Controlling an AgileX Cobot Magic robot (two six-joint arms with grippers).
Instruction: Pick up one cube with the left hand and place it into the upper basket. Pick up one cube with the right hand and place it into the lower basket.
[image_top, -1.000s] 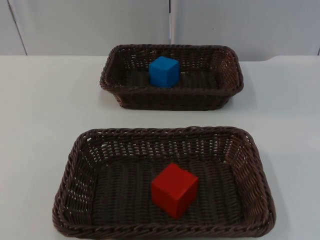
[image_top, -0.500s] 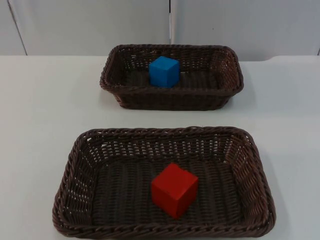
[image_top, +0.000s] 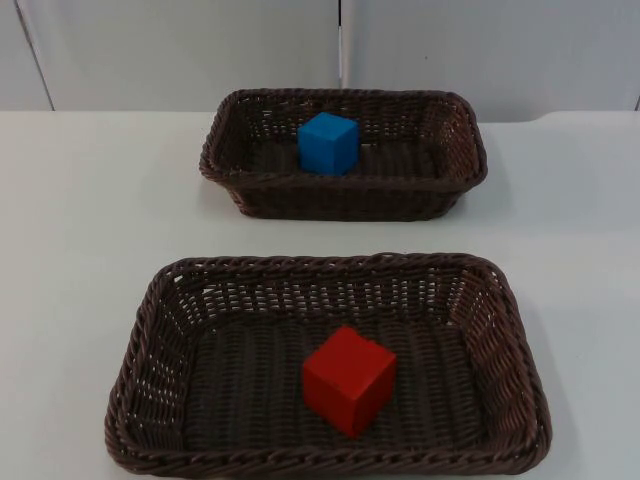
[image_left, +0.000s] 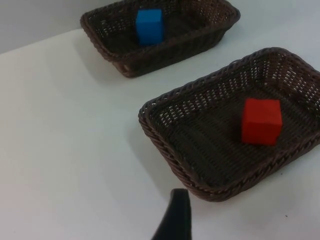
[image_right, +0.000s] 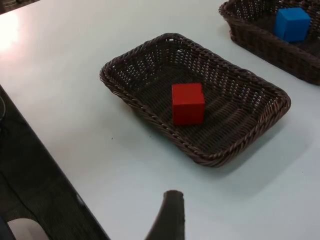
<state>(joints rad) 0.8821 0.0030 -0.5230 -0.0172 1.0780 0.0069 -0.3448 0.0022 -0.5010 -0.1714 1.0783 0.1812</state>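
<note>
A blue cube (image_top: 328, 143) rests inside the upper wicker basket (image_top: 340, 203), left of its middle. Inside the lower basket (image_top: 330, 264) a red cube (image_top: 348, 380) stands turned corner-on, right of centre. Nothing touches either cube. My left gripper (image_left: 175, 220) hangs above bare table to the left of the lower basket (image_left: 161, 146), with the red cube (image_left: 261, 121) and blue cube (image_left: 149, 26) beyond it. My right gripper (image_right: 169, 217) waits over the table in front of the lower basket (image_right: 141, 107), a good way from the red cube (image_right: 187, 103).
Bare white table (image_top: 90, 200) surrounds both baskets, with a strip of it between them. The grey partition wall (image_top: 200, 50) closes the back. In the right wrist view the table's edge drops off to dark floor (image_right: 30, 175).
</note>
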